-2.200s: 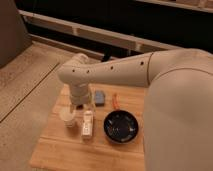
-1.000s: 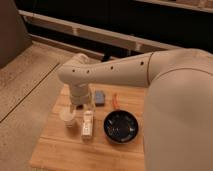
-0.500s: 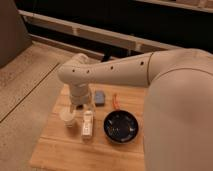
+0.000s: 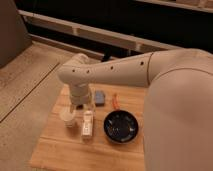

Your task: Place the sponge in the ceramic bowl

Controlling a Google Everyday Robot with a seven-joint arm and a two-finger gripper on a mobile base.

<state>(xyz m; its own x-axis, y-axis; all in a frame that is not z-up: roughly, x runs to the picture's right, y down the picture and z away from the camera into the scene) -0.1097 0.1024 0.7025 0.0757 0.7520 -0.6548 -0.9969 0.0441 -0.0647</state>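
As the sponge (image 4: 100, 96) lies on the wooden table (image 4: 55, 150) and not in the ceramic bowl (image 4: 121, 126), the wanted end state is not shown.

Noted left to right:
- A small white cup (image 4: 68, 117) is seen near the table's left side.
- The gripper (image 4: 83, 107) hangs from the arm (image 4: 110, 72) just above and right of the cup. Its jaws are spread, and nothing is seen held between them.
- A white oblong item (image 4: 88, 126) lies just below the gripper.
- The sponge lies flat on the board, just right of the gripper and apart from it.
- A thin orange-red item (image 4: 115, 101) lies just right of the sponge.
- The bowl stands nearer the camera, right of the oblong item. Its inside is dark, and nothing is made out in it.

Handling (judged, not tested):
- The sponge is expected to be light, soft and compressible. It is not thought slippery or fragile.
- Some yield under the pads is to be allowed for, so a moderate squeeze should suffice. A hard one would only flatten it.
- Hold is best taken from above, at mid-length, across the narrower pair of faces.
- The orange-red item leaves little room on the right flank, so the far and near faces may be preferred.
- The bowl is judged hard, glossy and breakable. It should not be struck, and release is best made low over its middle.
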